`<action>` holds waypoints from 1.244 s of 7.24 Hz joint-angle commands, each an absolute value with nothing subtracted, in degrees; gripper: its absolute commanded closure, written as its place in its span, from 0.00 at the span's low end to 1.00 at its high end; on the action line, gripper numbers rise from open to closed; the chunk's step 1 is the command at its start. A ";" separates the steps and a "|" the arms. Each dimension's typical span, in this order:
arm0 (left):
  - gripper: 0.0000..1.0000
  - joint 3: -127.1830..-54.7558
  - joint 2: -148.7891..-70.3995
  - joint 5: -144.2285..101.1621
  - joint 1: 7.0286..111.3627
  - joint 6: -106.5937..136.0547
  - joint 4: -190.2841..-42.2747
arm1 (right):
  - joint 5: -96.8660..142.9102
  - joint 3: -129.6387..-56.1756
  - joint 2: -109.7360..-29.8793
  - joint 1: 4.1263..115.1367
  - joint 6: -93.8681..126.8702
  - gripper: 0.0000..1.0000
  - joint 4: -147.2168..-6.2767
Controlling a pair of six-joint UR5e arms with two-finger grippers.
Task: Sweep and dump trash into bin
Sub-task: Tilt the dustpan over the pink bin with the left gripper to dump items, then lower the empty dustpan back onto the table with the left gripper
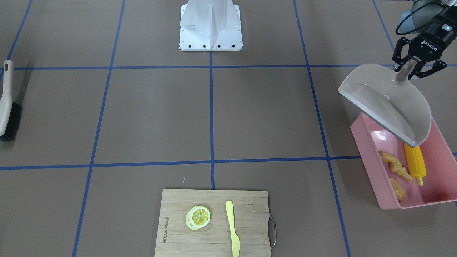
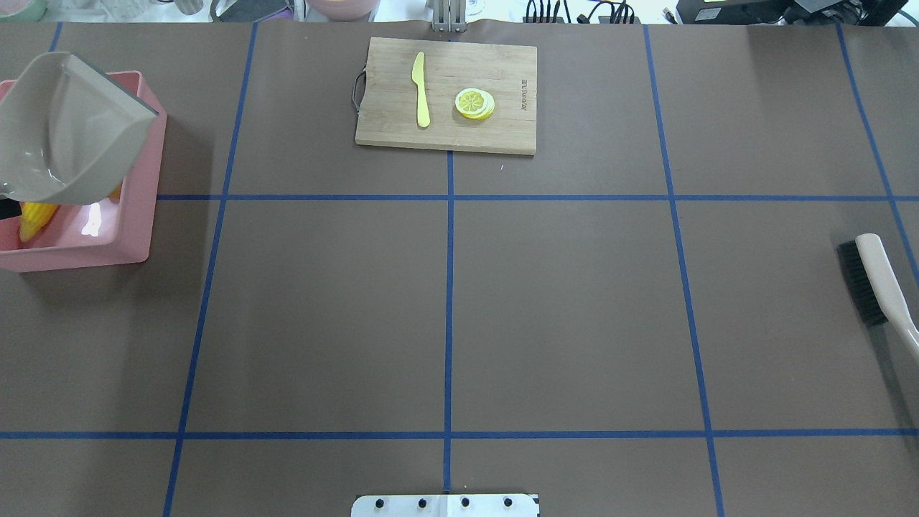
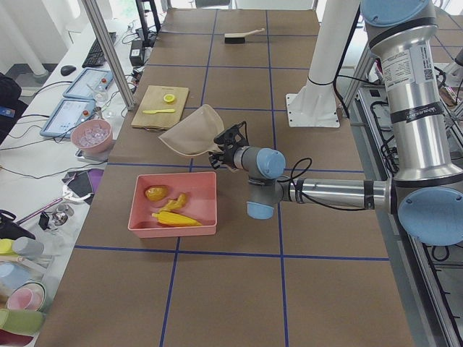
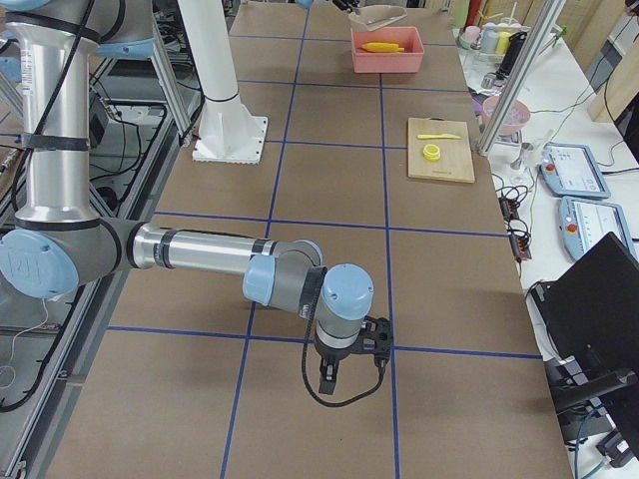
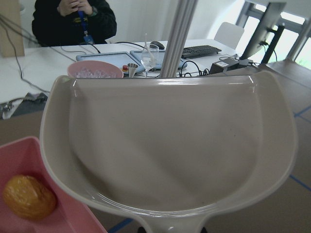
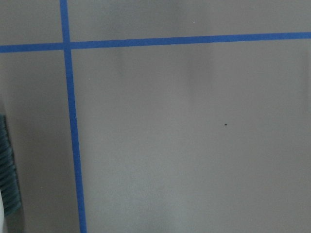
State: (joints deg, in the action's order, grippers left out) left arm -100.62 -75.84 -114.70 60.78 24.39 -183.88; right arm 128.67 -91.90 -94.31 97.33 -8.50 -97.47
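The pink bin (image 1: 360, 137) stands at the table's end on my left side. In it lie the yellow corn cob (image 1: 415, 162), the tan ginger root (image 1: 394, 166) and the brown potato (image 1: 397, 189). My left gripper (image 1: 408, 69) is shut on the handle of the beige dustpan (image 1: 389, 103), held tilted above the bin with its mouth down. The pan is empty in the left wrist view (image 5: 170, 145), with the potato (image 5: 29, 196) below it. My right gripper (image 4: 344, 364) hangs low over the table at the far end; it is open.
A brush (image 2: 879, 283) lies on the table at my right side, its bristles (image 6: 7, 179) at the edge of the right wrist view. A wooden cutting board (image 2: 502, 129) at the far middle carries a yellow knife (image 2: 421, 90) and a lemon slice (image 2: 474, 103).
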 commanded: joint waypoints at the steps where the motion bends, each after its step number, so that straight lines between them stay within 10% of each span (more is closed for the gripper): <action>1: 1.00 -101.60 -76.37 -114.70 60.82 12.06 -179.49 | 130.25 -91.66 -94.22 97.38 -8.52 0.00 -94.13; 9: 1.00 -99.06 -90.41 -115.22 37.90 1.15 -161.24 | 129.99 -90.26 -94.48 97.38 -8.61 0.00 -94.04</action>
